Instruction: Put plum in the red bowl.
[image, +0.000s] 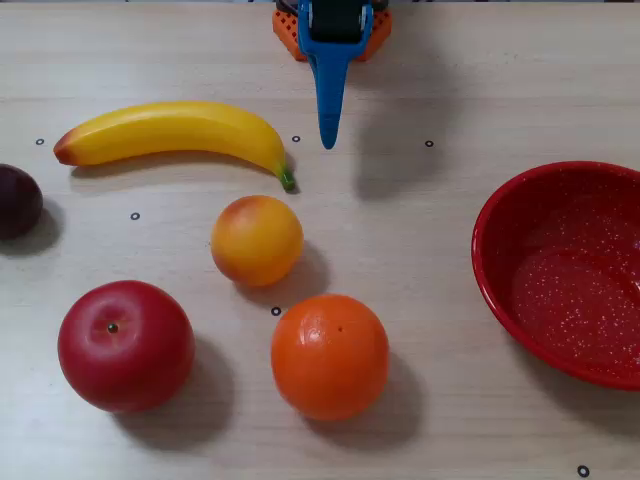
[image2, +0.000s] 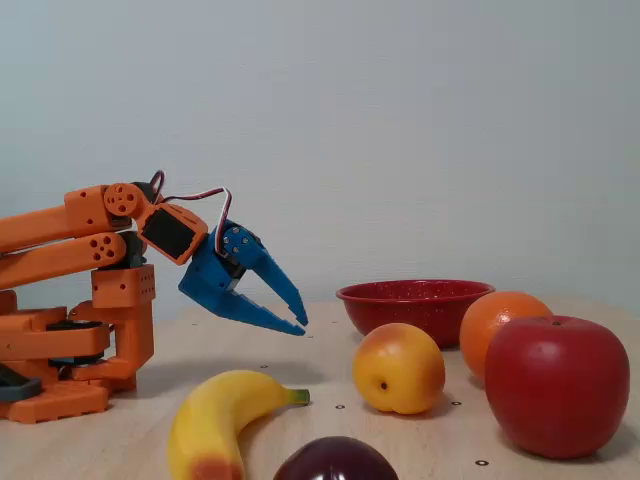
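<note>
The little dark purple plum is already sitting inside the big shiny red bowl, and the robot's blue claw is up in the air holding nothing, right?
Not quite. The small dark purple plum is not in the glossy red speckled bowl: the overhead view shows it on the table at the left edge, with the bowl empty at the far right. The rest is right: the blue gripper hangs above the table holding nothing.

One plum, one banana, one peach, one orange, one apple, one red bowl. Five fruits in all, each of a different kind. One arm, one gripper, two fingers. One table.
</note>
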